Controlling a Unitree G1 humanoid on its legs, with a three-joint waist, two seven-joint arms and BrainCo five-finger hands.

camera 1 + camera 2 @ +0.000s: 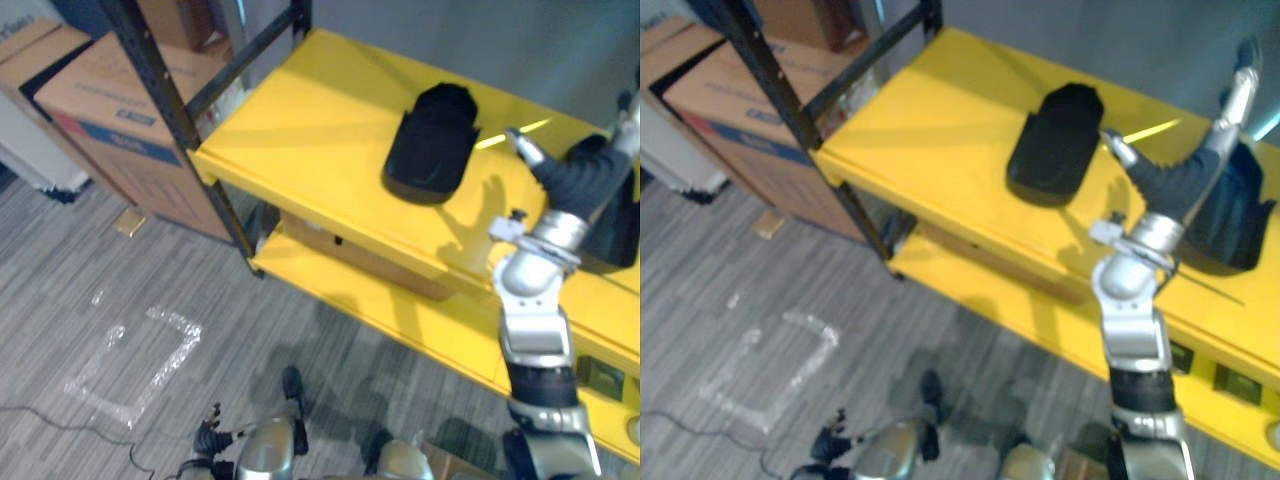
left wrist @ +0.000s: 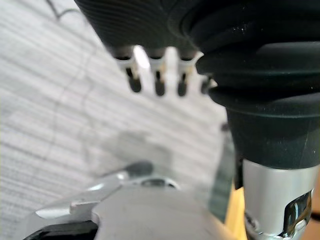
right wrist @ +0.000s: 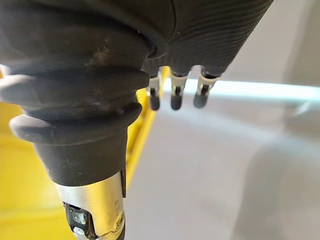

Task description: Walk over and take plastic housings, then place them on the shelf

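Two black plastic housings lie on the top board of the yellow shelf [image 1: 300,140]. One housing [image 1: 432,145] rests near the middle. The other housing [image 1: 1232,222] sits at the right, partly behind my right hand [image 1: 1185,178]. That hand hovers over the board beside this second housing, its fingers [image 3: 172,95] straight and holding nothing. My left hand [image 1: 205,437] hangs low above the floor, its fingers [image 2: 157,77] relaxed and empty.
A black upright post [image 1: 165,95] carries the shelf's left corner. Cardboard boxes [image 1: 105,110] stand on the floor to the left of it. A flat brown box [image 1: 370,262] lies on the lower yellow board [image 1: 400,318]. A tape outline [image 1: 140,365] marks the grey floor.
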